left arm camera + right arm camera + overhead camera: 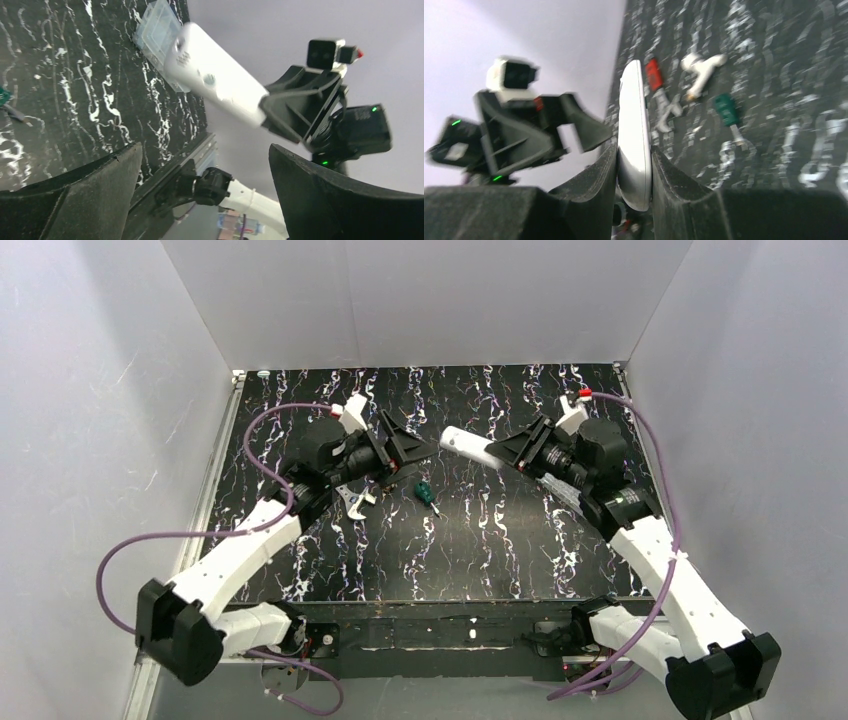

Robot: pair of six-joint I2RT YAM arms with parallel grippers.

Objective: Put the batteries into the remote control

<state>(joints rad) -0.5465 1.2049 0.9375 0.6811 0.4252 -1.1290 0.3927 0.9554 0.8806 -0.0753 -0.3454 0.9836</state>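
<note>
Right wrist view: right pincer (634,162) pinches the smooth, rounded white remote control (633,115); left pincer (407,445) stands spread.

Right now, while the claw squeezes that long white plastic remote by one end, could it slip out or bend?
It probably won't bend: the white plastic remote juts straight out of the right gripper without sagging, so it looks stiff and fairly light. It might slip, though: its shell looks smooth and rounded, and the fingers pinch only one end.
</note>
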